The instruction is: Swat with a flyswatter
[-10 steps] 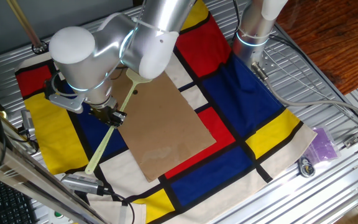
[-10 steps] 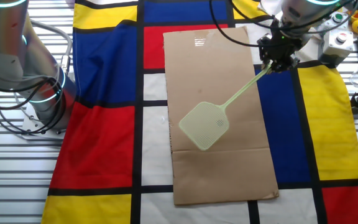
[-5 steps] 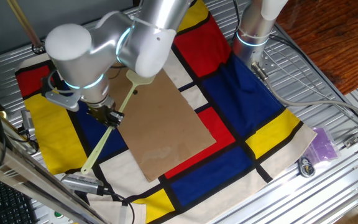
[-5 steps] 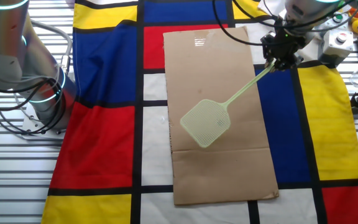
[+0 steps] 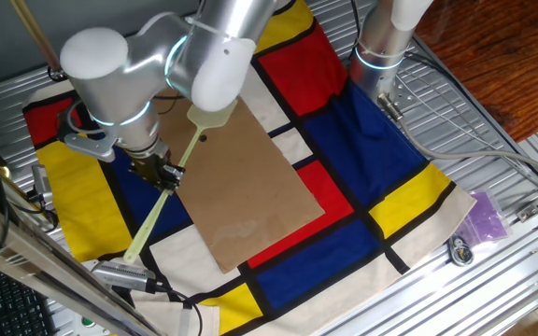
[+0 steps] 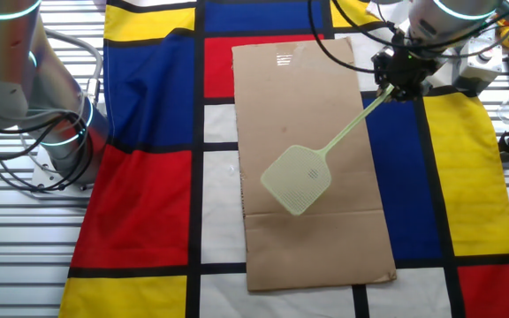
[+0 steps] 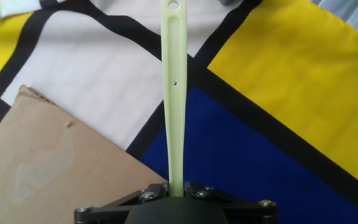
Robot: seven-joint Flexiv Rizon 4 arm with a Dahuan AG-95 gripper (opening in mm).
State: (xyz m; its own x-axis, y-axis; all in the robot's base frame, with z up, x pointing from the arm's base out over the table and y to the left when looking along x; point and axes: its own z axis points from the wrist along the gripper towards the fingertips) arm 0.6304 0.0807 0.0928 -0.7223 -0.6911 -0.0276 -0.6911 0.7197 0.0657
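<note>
The pale yellow-green flyswatter (image 6: pixel 312 163) is held above a brown cardboard sheet (image 6: pixel 312 106). Its square mesh head (image 6: pixel 297 179) hangs over the cardboard's lower half. My gripper (image 6: pixel 394 78) is shut on the thin handle (image 5: pixel 157 210), partway along it. In one fixed view my gripper (image 5: pixel 162 173) sits under the silver arm and the head (image 5: pixel 215 119) is partly hidden by the arm. In the hand view the handle (image 7: pixel 175 93) runs straight up from between my jaws (image 7: pixel 176 188), with its hanging hole at the top.
A cloth (image 6: pixel 148 177) of red, blue, yellow and white blocks covers the table. A second silver arm base (image 5: pixel 381 47) stands at the back. A wooden stick (image 5: pixel 35 37) leans at the far left. A purple object (image 5: pixel 486 217) lies off the cloth.
The arm has shifted a little and the flyswatter with it. The mesh head has moved slightly right and down over the cardboard. The grip is unchanged.
</note>
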